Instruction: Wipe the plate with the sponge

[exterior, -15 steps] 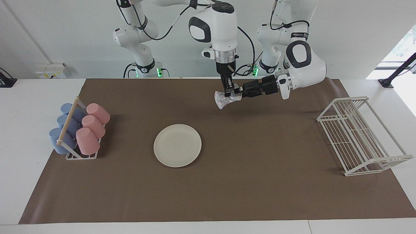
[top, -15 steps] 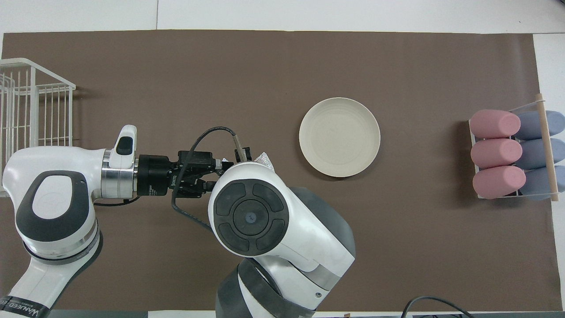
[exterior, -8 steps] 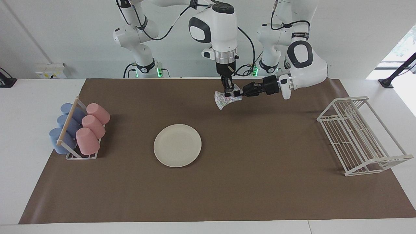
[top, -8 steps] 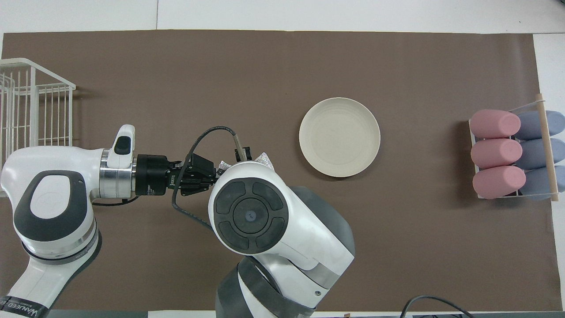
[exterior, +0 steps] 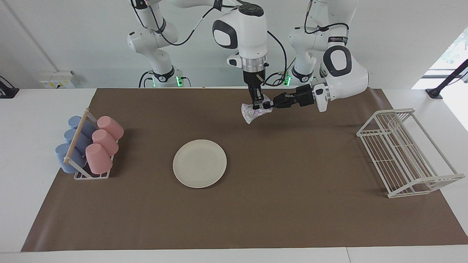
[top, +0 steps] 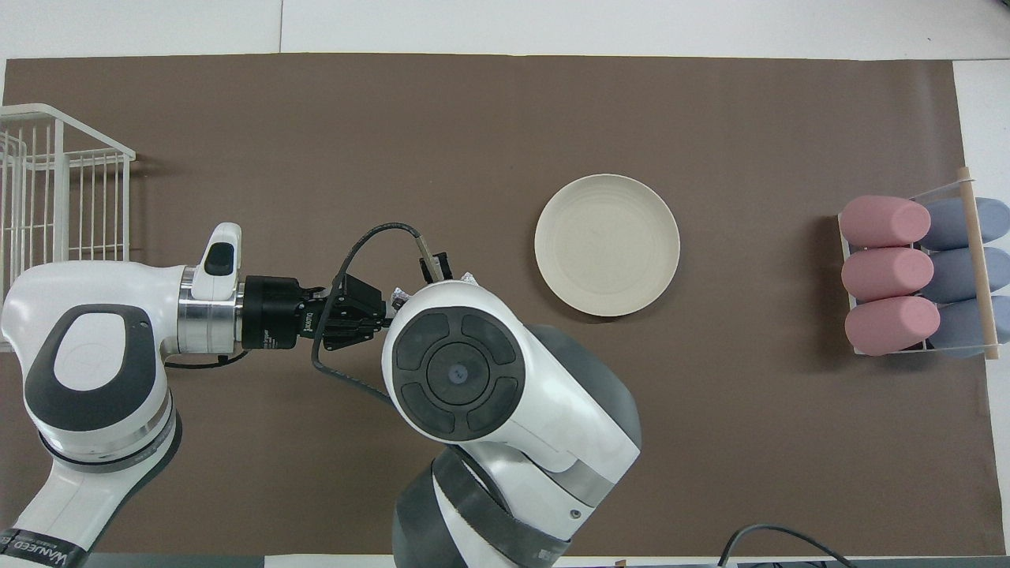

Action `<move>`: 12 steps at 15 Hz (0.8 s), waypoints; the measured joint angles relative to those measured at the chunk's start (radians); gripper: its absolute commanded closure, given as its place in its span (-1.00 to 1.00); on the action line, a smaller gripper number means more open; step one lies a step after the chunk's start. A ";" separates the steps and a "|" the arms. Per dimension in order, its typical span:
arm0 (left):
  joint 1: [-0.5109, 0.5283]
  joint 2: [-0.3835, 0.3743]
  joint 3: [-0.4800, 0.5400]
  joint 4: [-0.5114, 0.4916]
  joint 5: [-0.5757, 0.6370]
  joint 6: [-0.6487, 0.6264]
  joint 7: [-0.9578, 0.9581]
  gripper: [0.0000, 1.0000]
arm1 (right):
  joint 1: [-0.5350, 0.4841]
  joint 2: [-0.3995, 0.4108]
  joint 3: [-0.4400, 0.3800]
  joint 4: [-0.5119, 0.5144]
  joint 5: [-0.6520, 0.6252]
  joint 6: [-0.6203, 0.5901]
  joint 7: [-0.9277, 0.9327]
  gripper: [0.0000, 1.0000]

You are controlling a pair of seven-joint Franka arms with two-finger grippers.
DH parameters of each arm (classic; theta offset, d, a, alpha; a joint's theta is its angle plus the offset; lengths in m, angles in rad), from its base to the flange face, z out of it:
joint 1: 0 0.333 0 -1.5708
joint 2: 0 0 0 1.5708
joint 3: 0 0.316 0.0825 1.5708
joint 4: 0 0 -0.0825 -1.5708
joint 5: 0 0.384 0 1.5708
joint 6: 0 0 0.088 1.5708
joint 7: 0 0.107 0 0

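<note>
Up in the air over the brown table mat (exterior: 292,204), the small silvery iridescent mesh sponge (exterior: 252,111) hangs between both arms. The left gripper (exterior: 269,106) comes in sideways, fingers clamped together on the sponge's end. The right gripper (exterior: 257,104) points straight down onto the pinched middle; whether it is gripping, I cannot tell. The round off-white plate (exterior: 199,163) lies flat on the mat, well apart, toward the right arm's end.

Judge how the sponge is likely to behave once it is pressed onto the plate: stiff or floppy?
Probably floppy: the sponge looks like thin mesh, bunched at its middle, where the right end effector is, though its free end sticks out. Likely light, held by the left end effector. It should flatten against the plate.
</note>
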 measured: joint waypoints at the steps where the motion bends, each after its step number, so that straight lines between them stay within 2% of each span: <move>1: 0.001 0.000 0.001 0.001 0.001 0.000 -0.005 1.00 | -0.021 0.000 0.000 0.000 -0.001 0.000 -0.071 -1.00; 2: 0.001 0.000 0.002 0.004 0.014 0.001 -0.013 1.00 | -0.049 -0.001 -0.001 0.001 -0.001 0.000 -0.162 -1.00; 6: 0.025 0.000 0.004 0.059 0.191 -0.005 -0.108 1.00 | -0.203 -0.035 -0.003 0.006 -0.001 -0.037 -0.595 -1.00; 12: 0.183 0.041 0.009 0.207 0.488 -0.230 -0.124 1.00 | -0.481 -0.092 -0.007 0.009 0.038 -0.146 -1.308 -1.00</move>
